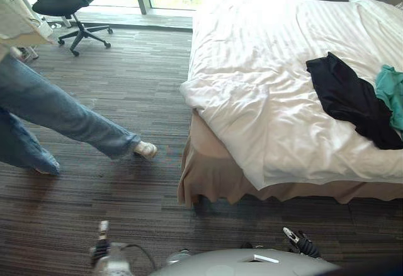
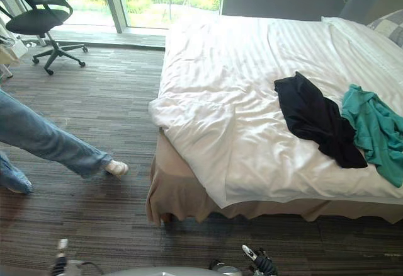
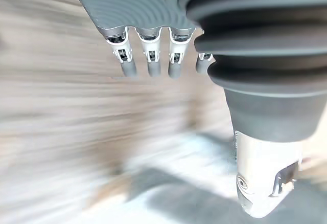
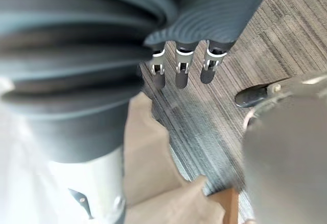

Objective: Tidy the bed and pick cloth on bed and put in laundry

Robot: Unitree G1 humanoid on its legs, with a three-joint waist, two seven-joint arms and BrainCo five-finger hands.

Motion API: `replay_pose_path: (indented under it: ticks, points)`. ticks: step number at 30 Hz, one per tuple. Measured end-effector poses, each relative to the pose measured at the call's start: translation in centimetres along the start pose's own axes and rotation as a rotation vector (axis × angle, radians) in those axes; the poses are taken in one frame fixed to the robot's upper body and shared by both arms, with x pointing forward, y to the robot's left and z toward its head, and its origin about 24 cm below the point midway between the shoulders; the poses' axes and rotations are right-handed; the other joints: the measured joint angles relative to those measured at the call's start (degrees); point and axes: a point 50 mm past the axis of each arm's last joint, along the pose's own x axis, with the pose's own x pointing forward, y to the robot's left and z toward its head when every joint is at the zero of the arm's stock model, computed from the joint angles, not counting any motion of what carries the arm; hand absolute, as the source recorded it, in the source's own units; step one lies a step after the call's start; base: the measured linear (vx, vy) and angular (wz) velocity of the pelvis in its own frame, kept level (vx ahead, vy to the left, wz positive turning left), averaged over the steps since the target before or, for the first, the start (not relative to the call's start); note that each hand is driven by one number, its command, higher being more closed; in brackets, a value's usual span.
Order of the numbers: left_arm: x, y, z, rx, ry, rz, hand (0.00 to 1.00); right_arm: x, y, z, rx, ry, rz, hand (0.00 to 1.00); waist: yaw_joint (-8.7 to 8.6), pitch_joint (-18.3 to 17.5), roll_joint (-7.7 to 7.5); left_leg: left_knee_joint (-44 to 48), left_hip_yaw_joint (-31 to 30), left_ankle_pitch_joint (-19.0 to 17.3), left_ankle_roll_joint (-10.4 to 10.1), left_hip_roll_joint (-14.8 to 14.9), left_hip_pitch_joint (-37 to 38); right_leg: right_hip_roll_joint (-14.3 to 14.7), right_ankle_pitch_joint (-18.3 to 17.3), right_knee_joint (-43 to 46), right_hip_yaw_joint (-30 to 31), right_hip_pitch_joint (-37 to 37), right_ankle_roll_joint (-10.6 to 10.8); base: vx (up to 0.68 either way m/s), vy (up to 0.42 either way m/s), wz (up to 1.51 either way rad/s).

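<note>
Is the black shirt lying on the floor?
No, the black cloth lies on the white bed, beside the green cloth.

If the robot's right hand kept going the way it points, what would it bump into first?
Probably the carpet: the right hand points down at it with nothing between. The tan bed skirt hangs just beside that line, though depth is unclear.

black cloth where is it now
In the eye views the black cloth lies on the bed, right of its middle, toward the near edge, touching the teal cloth on its right.
</note>
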Motion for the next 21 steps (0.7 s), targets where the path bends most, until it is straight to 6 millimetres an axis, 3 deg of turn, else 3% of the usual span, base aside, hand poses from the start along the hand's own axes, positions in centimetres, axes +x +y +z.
replay_pose_path:
  ticks: [1, 3, 4, 6, 9, 11, 12, 13, 15, 17, 19, 21]
  points:
    - [0.5, -0.3, 1.6, -0.023, -0.061, 0.006, 0.0, 0.0, -0.1, 0.1, -0.004, -0.003, -0.003, 0.0, 0.0, 0.0, 0.16, 0.0, 0.0, 0.0, 0.0, 0.0, 0.0, 0.0, -0.1, 0.0, 0.0, 0.0, 0.0, 0.04, 0.0, 0.04]
    - [1.9, -2.6, 7.9, -0.107, -0.287, -0.019, 0.0, -0.1, -0.6, 0.6, -0.015, -0.015, -0.015, 0.0, 0.07, 0.3, 0.94, 0.0, -0.1, -0.2, -0.1, 0.0, 0.0, 0.0, -0.2, 0.0, -0.1, 0.1, 0.0, 0.03, 0.003, 0.04]
    - [2.0, -3.4, 9.3, -0.111, -0.343, -0.036, 0.0, -0.1, -0.6, 0.6, -0.021, -0.017, -0.016, 0.0, 0.11, 0.4, 1.15, 0.0, -0.1, -0.2, -0.1, 0.0, -0.1, 0.0, -0.2, 0.0, -0.1, 0.1, 0.0, 0.02, 0.006, 0.05]
    - [1.9, -7.4, 14.5, -0.083, -0.523, -0.131, 0.0, -0.1, -0.6, 0.6, -0.047, -0.013, -0.015, 0.0, 0.23, 0.3, 2.07, 0.0, -0.2, -0.2, -0.1, -0.1, -0.6, -0.1, -0.2, 0.0, 0.0, -0.4, 0.0, 0.01, 0.006, 0.07]
    - [0.4, -12.9, 18.8, 0.041, -0.71, -0.28, 0.0, -0.3, -0.8, 0.4, -0.051, -0.011, -0.022, 0.0, 0.25, -0.1, 2.82, 0.0, 0.0, -0.2, -0.1, -0.1, -0.8, -0.1, -0.2, 0.2, 0.2, -0.6, 0.0, 0.01, 0.002, 0.01]
    - [-2.7, -19.0, 21.5, 0.295, -0.929, -0.455, 0.0, -0.6, -1.2, 0.3, -0.035, -0.021, -0.029, 0.0, 0.25, -0.3, 3.15, 0.0, 0.4, -0.2, -0.1, -0.1, -0.7, 0.0, -0.1, 0.2, 0.8, -0.7, -0.1, 0.0, 0.0, -0.06]
    - [-3.6, -20.6, 22.0, 0.36, -0.987, -0.5, 0.0, -0.6, -1.3, 0.3, -0.031, -0.022, -0.03, 0.0, 0.21, -0.3, 3.16, 0.1, 0.5, -0.3, -0.2, 0.0, -0.7, 0.1, -0.1, 0.2, 1.1, -0.8, -0.1, -0.02, -0.002, -0.23]
    - [-5.9, -23.7, 22.4, 0.463, -1.101, -0.599, 0.0, -0.7, -1.3, 0.3, -0.018, -0.025, -0.033, 0.0, 0.19, -0.3, 3.23, 0.1, 1.5, -0.3, -0.3, 0.0, -0.8, 0.2, 0.0, 0.3, 1.9, -1.3, -0.2, -0.03, -0.002, -0.3]
    - [-9.2, -27.6, 21.9, 0.574, -1.214, -0.744, 0.0, -0.7, -1.4, 0.4, -0.014, -0.027, -0.034, 0.0, -0.16, -0.5, 3.61, 0.2, 2.8, -0.4, -0.3, 0.1, -0.7, 0.2, 0.4, 0.3, 3.4, -1.5, -0.2, -0.02, 0.0, -0.41]
    - [-12.5, -31.1, 19.6, 0.693, -1.282, -0.901, 0.0, -0.7, -1.4, 0.7, -0.014, -0.036, -0.03, 0.0, -1.82, -0.1, 4.75, 0.8, 5.1, -0.4, -0.3, -0.1, -0.4, 0.2, 1.1, 0.3, 5.6, -2.4, -0.3, -0.03, 0.003, -0.5]
    - [-14.8, -33.3, 17.0, 0.797, -1.303, -1.005, 0.0, -0.7, -1.6, 0.8, -0.017, -0.039, -0.032, 0.0, -3.18, 0.3, 5.14, 3.6, 6.5, -1.6, 0.2, 0.1, -1.9, 0.0, 1.1, 1.2, 7.9, -4.1, -0.3, -0.07, -0.004, -0.55]
    - [-17.3, -35.4, 14.5, 0.866, -1.315, -1.101, 0.0, -0.7, -1.9, 1.3, -0.025, -0.052, -0.034, 0.0, -4.41, 2.0, 6.59, 7.3, 7.3, -2.5, 0.6, 0.5, -4.2, -0.7, -0.1, 5.4, 9.8, -7.7, -0.4, -0.08, 0.006, -0.53]
